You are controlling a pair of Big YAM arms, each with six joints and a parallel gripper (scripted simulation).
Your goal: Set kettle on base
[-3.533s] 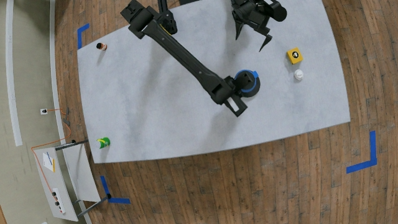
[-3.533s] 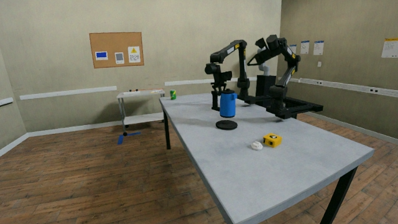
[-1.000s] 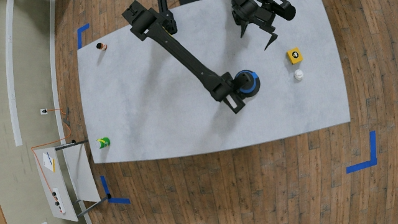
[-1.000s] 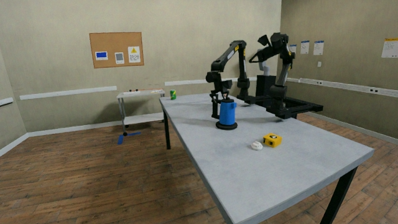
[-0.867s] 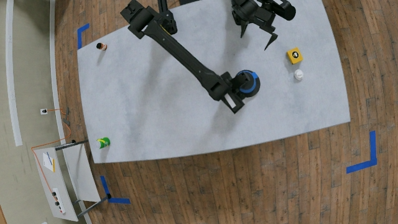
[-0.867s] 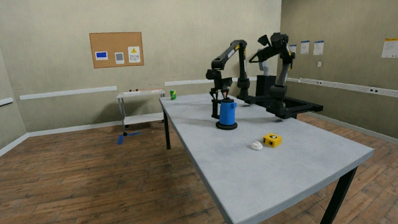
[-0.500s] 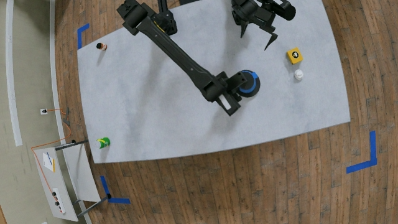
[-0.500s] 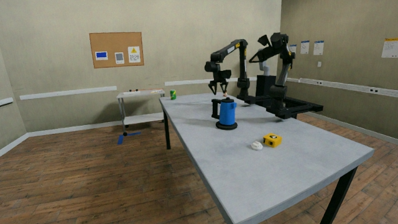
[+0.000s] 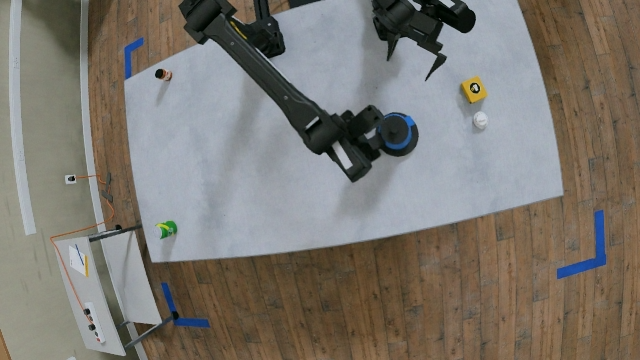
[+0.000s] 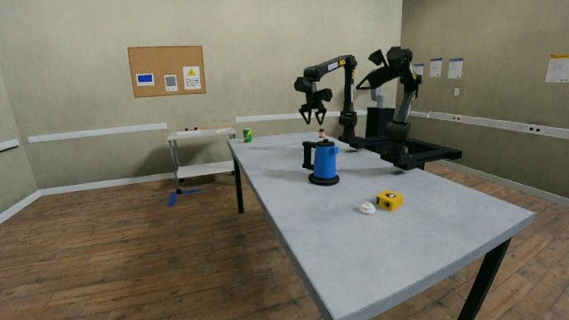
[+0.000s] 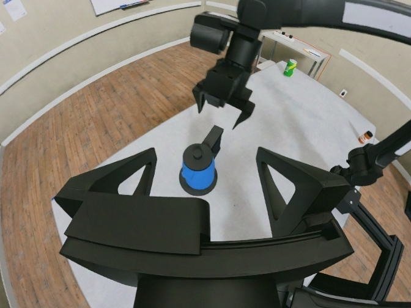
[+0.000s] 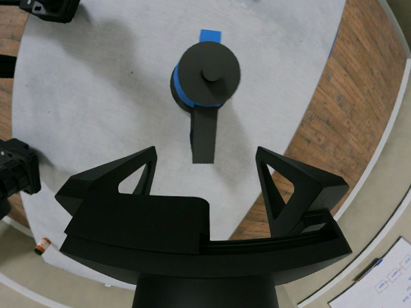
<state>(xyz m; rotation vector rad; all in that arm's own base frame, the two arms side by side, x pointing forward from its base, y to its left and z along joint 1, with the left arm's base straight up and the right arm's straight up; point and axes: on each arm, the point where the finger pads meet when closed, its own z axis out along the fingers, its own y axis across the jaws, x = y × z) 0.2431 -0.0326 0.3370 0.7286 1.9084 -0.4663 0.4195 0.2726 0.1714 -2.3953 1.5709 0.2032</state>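
The blue kettle (image 10: 325,162) (image 11: 198,177) with a black lid stands upright on the round black base (image 9: 413,145) (image 10: 324,180) (image 11: 198,192). No gap shows between them. The stud and the ring are hidden. Its black handle (image 10: 308,156) (image 11: 214,137) (image 12: 203,139) points toward my right gripper (image 10: 314,124) (image 11: 216,120) (image 12: 206,151), which is open and empty, above the handle and clear of it. My left gripper (image 9: 408,69) (image 11: 206,152) is open and empty, held up away from the kettle.
A yellow box (image 9: 474,90) (image 10: 389,200) and a small white object (image 9: 480,120) (image 10: 367,208) lie on the table to one side of the kettle. A green can (image 9: 167,229) (image 10: 247,135) and a small orange bottle (image 9: 163,75) (image 12: 43,245) are at the far end.
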